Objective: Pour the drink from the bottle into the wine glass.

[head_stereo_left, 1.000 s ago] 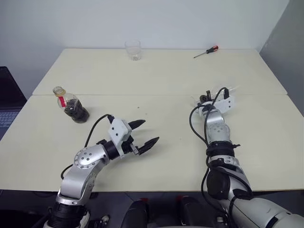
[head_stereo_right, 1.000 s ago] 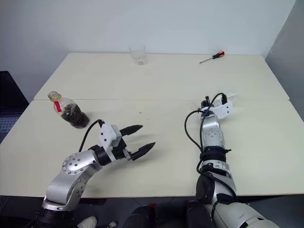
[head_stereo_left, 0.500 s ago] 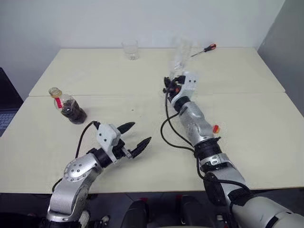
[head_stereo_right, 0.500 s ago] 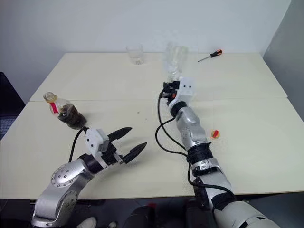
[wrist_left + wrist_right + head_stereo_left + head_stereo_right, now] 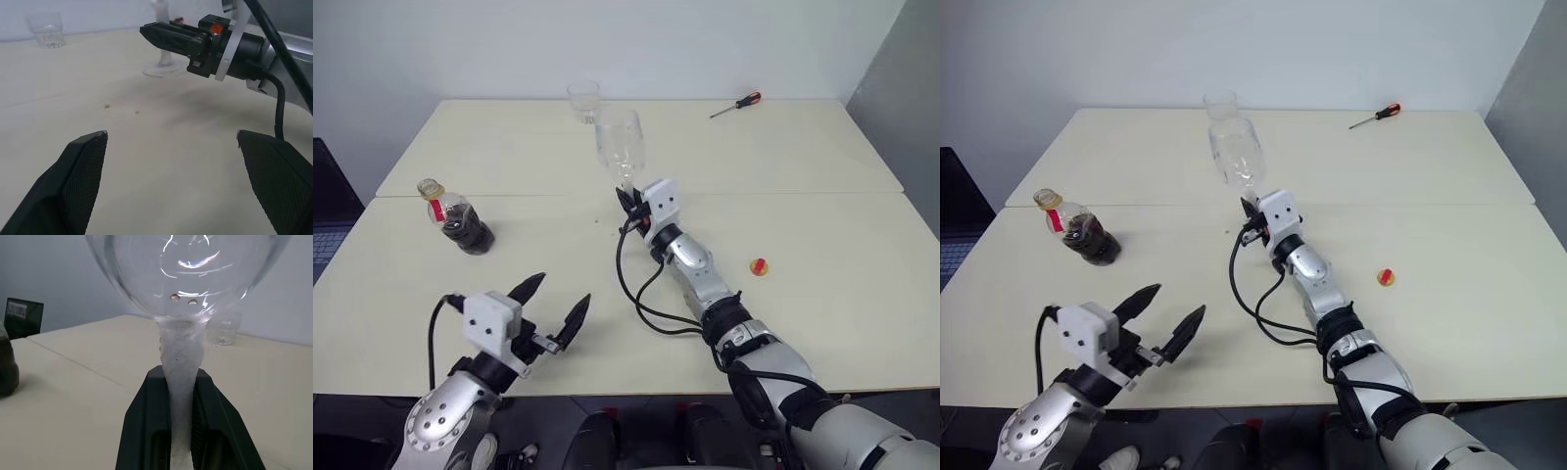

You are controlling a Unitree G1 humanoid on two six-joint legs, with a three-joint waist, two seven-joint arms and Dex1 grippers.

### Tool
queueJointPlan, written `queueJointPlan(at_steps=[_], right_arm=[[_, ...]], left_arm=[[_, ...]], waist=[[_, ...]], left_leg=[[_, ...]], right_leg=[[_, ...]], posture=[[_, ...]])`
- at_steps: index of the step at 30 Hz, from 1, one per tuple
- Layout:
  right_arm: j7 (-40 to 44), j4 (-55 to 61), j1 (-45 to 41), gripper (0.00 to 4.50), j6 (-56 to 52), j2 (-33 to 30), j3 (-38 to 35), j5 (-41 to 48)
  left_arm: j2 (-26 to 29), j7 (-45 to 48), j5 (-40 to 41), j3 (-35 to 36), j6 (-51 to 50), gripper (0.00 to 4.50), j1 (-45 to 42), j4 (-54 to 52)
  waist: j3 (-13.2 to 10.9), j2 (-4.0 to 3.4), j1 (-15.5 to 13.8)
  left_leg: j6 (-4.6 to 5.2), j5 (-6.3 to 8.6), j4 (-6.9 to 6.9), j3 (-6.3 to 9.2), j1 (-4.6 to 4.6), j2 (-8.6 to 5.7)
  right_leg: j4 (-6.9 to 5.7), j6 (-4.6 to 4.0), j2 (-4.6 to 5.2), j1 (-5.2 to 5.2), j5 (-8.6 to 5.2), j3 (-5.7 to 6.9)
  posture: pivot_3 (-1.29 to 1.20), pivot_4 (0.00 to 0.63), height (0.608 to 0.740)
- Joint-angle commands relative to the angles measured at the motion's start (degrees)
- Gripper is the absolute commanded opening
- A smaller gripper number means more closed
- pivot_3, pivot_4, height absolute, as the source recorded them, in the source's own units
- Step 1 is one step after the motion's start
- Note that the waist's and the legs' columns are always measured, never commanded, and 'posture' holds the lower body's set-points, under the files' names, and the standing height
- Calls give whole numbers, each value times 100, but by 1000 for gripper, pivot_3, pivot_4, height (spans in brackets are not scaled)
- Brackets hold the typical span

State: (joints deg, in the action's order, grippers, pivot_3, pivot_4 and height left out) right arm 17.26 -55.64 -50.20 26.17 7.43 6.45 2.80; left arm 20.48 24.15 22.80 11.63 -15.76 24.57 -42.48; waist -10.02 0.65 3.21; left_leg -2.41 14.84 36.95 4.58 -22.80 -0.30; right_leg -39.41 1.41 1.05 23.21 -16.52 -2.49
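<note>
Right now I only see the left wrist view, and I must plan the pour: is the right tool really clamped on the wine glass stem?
Observer: Yes. The right tool is shut on the stem of the wine glass, below the bowl.
Operator: Anything in the bowl?
Observer: No, it looks clear and empty.
Operator: Where's the bottle?
Observer: The bottle, with the dark drink inside, sits on the left side of the table, beyond the open left tool.

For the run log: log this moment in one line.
right gripper: shut on clear stemmed wine glass | left gripper: open | squat plastic cola bottle: on table, cap off
</note>
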Motion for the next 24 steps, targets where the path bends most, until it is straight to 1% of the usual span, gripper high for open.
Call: queueJointPlan(at_steps=[1,5,10,20,22,23,24], right_arm=[[-6,-123,-281,155,384,438,-24,-30],[-61,-524,-216,155,586,521,92,-209],[-151,-912,4,155,696,540,223,-498],[58,-838,353,155,429,491,76,-322],[78,-763,402,894,421,456,91,-334],[89,-736,417,1131,417,445,89,-332],[83,-709,430,1463,417,423,87,-337]], left_arm=[[-74,-139,-20,230,209,4500,267,-452],[-138,-177,-90,219,340,4500,406,-428],[-168,-204,-147,176,387,4500,272,-325],[44,3,-64,251,413,4500,-241,21],[64,34,-58,240,422,4500,-291,72],[68,45,-59,235,423,4500,-312,89],[69,63,-60,222,427,4500,-339,108]], waist=[[0,0,0],[0,0,-1],[0,0,1],[3,4,-6],[4,6,-6],[4,6,-6],[4,6,-5]], left_leg=[[0,0,0,0,0,-1],[0,0,0,-1,1,-2],[0,0,0,-4,1,-1],[0,0,2,-2,5,-2],[0,0,2,-3,8,-2],[0,0,2,-3,8,-1],[0,0,2,-3,8,-1]], right_leg=[[0,0,0,0,0,1],[1,0,0,-2,0,2],[-1,0,-2,-2,0,2],[-4,0,-3,-6,0,5],[-5,0,-3,-7,0,3],[-5,0,-3,-7,0,3],[-5,0,-3,-7,0,4]], posture=[[0,150,740],[0,150,740],[0,150,740],[0,150,740],[0,150,740],[0,150,740],[0,150,740]])
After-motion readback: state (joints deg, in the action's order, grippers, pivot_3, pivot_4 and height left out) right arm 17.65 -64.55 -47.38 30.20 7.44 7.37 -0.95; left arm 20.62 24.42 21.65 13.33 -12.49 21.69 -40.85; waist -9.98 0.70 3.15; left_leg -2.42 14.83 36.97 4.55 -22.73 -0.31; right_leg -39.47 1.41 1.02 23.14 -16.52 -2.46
